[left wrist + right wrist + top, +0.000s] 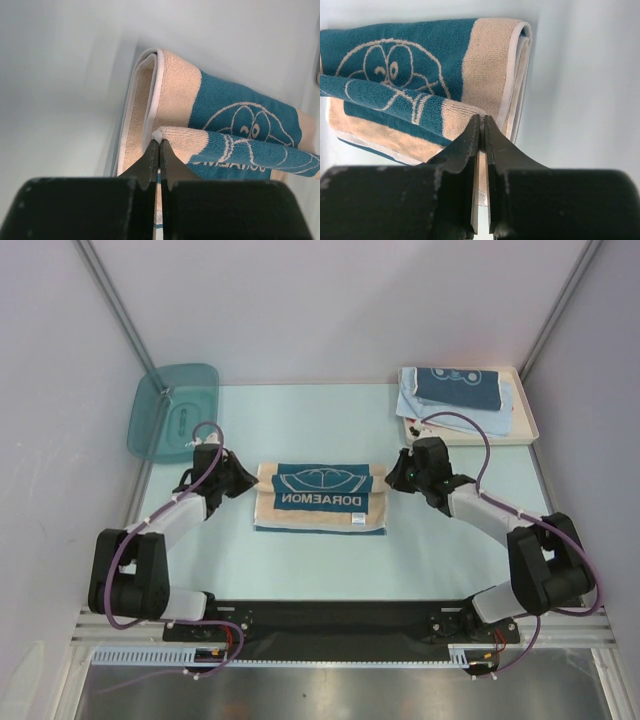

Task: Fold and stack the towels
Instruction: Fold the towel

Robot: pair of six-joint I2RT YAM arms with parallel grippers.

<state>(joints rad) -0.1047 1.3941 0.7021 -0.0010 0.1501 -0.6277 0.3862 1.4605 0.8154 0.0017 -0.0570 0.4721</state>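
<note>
While the beige and teal towel (320, 498) lay folded at the middle of the table (440, 550), the left gripper (159, 143) was closed tight on the white-hemmed corner of its lifted upper layer. The right gripper (482, 121) was pinched shut on the same layer's opposite end. A dark-blue towel (456, 387) rested on a light-blue towel (408, 400) in the cream tray (527, 425) at the far right.

Table (300, 560) under towel (320, 498), tray (524, 418), bin (172, 410)
</note>
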